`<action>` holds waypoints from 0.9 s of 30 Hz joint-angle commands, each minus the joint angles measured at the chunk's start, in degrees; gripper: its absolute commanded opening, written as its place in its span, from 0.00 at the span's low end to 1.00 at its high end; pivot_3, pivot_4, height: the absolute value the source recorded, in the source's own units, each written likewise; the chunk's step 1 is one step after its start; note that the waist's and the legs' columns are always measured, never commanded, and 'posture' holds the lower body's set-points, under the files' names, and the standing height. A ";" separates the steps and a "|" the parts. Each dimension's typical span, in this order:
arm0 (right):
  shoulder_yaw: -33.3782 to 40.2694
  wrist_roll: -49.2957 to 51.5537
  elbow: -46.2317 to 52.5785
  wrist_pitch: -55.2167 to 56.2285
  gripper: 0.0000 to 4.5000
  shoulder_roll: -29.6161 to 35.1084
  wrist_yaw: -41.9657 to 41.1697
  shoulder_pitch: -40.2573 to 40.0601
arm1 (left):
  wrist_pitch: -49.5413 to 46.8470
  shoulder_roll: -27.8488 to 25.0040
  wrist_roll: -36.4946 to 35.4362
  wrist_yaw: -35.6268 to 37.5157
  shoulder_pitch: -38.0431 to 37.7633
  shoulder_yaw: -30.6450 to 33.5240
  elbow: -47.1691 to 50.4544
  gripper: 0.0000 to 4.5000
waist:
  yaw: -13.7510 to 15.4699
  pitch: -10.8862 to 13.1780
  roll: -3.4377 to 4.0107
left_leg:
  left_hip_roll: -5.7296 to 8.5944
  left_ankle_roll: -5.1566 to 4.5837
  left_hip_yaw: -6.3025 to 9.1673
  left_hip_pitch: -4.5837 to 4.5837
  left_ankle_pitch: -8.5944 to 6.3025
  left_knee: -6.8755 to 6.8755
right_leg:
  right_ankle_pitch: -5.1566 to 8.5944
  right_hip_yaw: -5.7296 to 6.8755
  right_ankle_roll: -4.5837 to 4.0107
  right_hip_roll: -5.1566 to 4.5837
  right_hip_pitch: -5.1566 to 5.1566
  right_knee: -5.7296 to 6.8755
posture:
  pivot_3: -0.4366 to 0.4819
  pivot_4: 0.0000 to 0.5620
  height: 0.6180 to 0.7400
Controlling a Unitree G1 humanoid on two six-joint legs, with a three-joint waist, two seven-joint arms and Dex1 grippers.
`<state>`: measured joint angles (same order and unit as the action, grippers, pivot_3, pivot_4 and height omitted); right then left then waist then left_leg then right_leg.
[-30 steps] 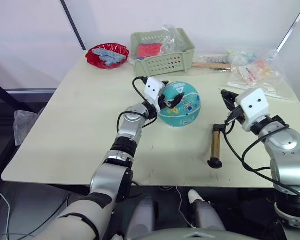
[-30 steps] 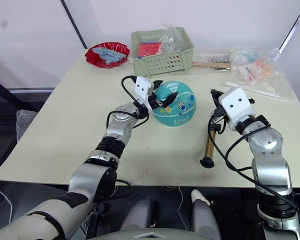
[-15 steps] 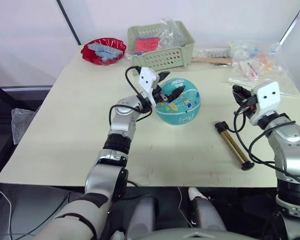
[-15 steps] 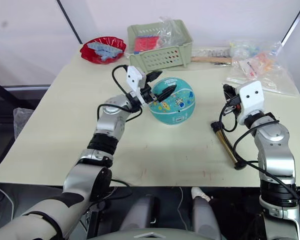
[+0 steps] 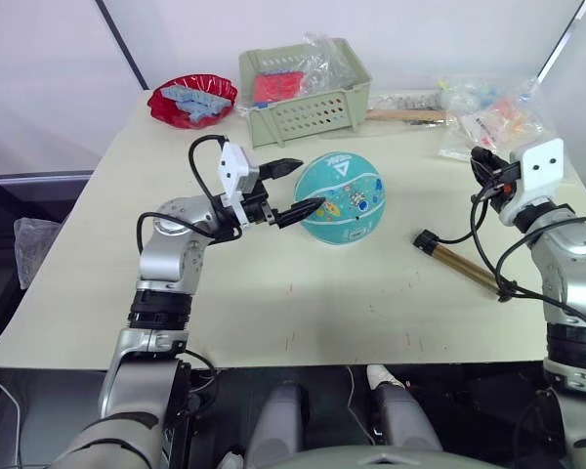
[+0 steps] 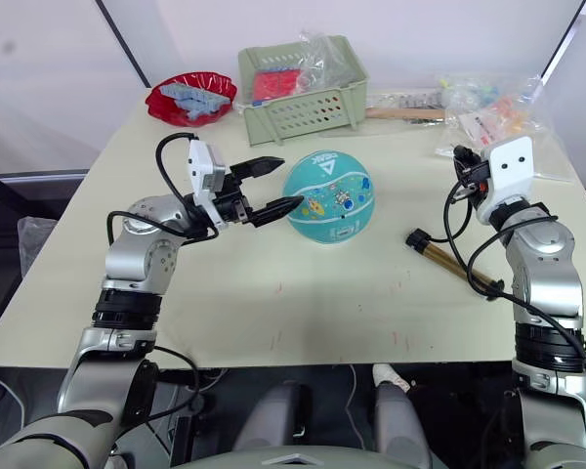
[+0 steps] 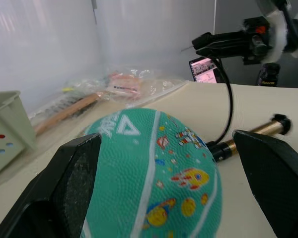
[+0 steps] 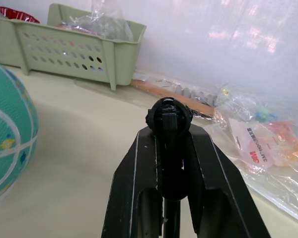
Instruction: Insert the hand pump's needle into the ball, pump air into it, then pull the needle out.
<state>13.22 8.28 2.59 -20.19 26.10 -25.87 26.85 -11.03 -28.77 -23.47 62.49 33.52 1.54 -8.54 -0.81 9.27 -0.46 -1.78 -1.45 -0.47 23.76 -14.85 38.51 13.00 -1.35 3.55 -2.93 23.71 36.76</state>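
Observation:
The teal ball rests round on the middle of the table. My left gripper is open wide just left of the ball, its fingertips apart from it. The brass hand pump lies diagonally on the table to the right of the ball. Its black hose rises to my right gripper, which is shut on the black needle fitting above the table's right side. The thin needle sticks out from that fitting, pointing toward the ball but well away from it.
At the back of the table stand a red bowl and a green basket holding bagged items. A wooden-handled brush and clear plastic bags lie at the back right.
My left gripper has drawn back leftward off the ball. My right gripper has pulled away to the right with the fitting, and the pump has swung to lie diagonally. The camera has shifted.

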 commanded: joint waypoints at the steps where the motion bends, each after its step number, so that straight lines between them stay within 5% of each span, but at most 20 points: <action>1: 1.34 0.85 -3.48 3.19 0.01 1.64 0.33 3.94 | -2.13 -3.67 -3.63 3.11 -4.53 2.43 6.75 1.00 | -0.07 0.02 0.02 | 0.00 0.00 -0.03 0.00 0.00 0.00 | 0.00 -0.02 0.00 0.00 0.00 0.00 | 0.48 0.27 0.97; 7: 2.05 1.78 -10.15 5.26 0.01 1.95 1.04 8.36 | -5.09 -8.04 -7.69 4.76 -12.99 4.89 14.04 1.00 | -0.30 0.14 0.08 | -0.13 0.00 -0.25 0.00 0.00 -0.08 | 0.00 -0.19 -0.02 0.05 0.19 0.05 | 0.48 0.27 0.97; 22: 3.85 2.29 -13.03 0.48 0.01 3.94 5.97 5.00 | -5.54 -14.46 -11.89 10.14 -23.56 10.08 17.88 1.00 | -0.17 0.15 0.10 | -0.18 0.00 -0.40 -0.05 0.00 -0.09 | 0.00 -0.30 -0.02 0.08 0.20 0.05 | 0.48 0.27 0.97; 23: 4.31 2.70 -11.91 -0.23 0.25 4.51 5.76 4.29 | -5.18 -14.53 -11.62 10.24 -24.04 10.19 17.65 1.00 | -0.12 0.15 0.10 | -0.18 0.00 -0.41 -0.04 0.00 -0.09 | 0.00 -0.30 -0.02 0.08 0.21 0.05 | 0.48 0.27 0.97; 27: 6.47 4.87 -7.66 -3.56 0.66 6.81 4.95 2.16 | -5.10 -14.10 -11.59 9.73 -24.68 10.62 17.63 1.00 | 0.21 0.15 0.10 | -0.18 0.00 -0.42 -0.01 0.00 -0.08 | 0.00 -0.29 -0.02 0.06 0.21 0.03 | 0.48 0.27 0.97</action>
<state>16.81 11.60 -9.56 -22.77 30.75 -20.76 28.74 -17.02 -42.45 -34.00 72.26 8.65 10.75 7.68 -0.60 9.42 -0.36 -1.95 -1.45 -0.89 23.74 -14.86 38.44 13.00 -1.65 3.54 -2.87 23.92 36.79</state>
